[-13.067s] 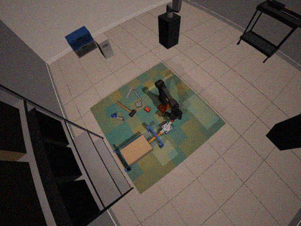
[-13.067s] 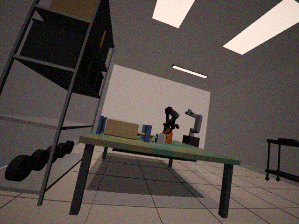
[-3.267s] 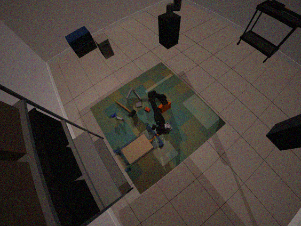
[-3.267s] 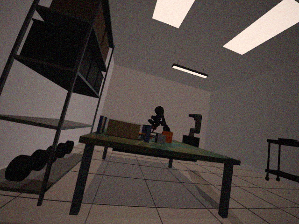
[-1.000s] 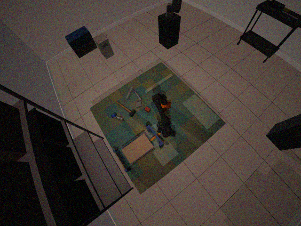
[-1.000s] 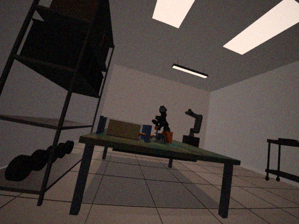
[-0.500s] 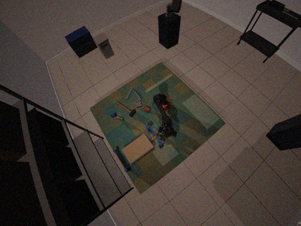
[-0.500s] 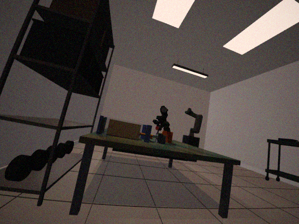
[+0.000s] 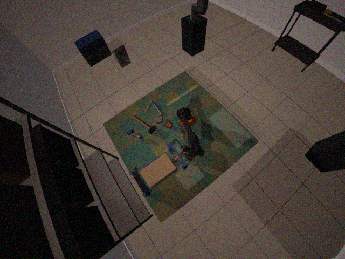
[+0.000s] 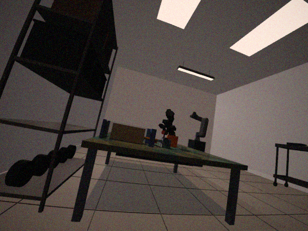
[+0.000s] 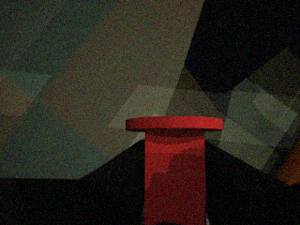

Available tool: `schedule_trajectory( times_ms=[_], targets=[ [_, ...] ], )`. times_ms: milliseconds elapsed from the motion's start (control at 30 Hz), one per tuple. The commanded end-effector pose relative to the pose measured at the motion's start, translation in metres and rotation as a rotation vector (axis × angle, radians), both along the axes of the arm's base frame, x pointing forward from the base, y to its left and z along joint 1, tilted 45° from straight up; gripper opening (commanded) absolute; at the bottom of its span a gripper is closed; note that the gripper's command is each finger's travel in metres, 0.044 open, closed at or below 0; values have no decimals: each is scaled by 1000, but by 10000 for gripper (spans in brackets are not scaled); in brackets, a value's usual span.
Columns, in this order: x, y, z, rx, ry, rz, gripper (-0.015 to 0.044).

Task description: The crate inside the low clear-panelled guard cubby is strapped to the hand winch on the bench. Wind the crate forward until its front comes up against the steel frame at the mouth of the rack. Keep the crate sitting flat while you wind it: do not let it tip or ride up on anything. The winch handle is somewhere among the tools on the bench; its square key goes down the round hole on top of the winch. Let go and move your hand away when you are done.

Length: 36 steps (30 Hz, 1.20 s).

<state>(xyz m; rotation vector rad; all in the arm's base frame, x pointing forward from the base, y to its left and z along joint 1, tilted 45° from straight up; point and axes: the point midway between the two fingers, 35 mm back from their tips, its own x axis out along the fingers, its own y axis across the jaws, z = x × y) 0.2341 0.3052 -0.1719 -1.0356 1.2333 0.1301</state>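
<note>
The tan crate [image 9: 157, 170] [image 10: 127, 133] lies flat on the bench, its front near the blue frame [image 9: 177, 156] [image 10: 150, 137] at the rack's mouth. Whether they touch cannot be told. An orange strap [image 9: 175, 158] runs from the crate's front under the frame towards the winch. The winch is mostly hidden below the arm. My gripper [image 9: 187, 147] [image 10: 163, 130] [image 11: 172, 148] is shut on the handle's red knob [image 10: 163, 132] [image 11: 174, 141], above the winch area. The square key and its hole are out of sight. The clear panels are hard to make out.
A mallet [image 9: 151, 129], a blue-ended tool [image 9: 130, 132], a small red block [image 9: 168, 124], a grey block [image 9: 159, 120] and a grey angled piece [image 9: 157, 108] lie on the bench. An orange box [image 9: 192, 121] [image 10: 173, 140] stands near the arm's base. A blue end frame [image 10: 104, 128] stands behind the crate.
</note>
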Motion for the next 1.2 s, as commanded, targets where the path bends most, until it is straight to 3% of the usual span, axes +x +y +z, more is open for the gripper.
schedule_trajectory(
  times_ms=[0,1167],
  targets=[
    [-19,4,-8,4,46,4,0],
    [-56,8,-13,6,49,4,0]
  ],
)
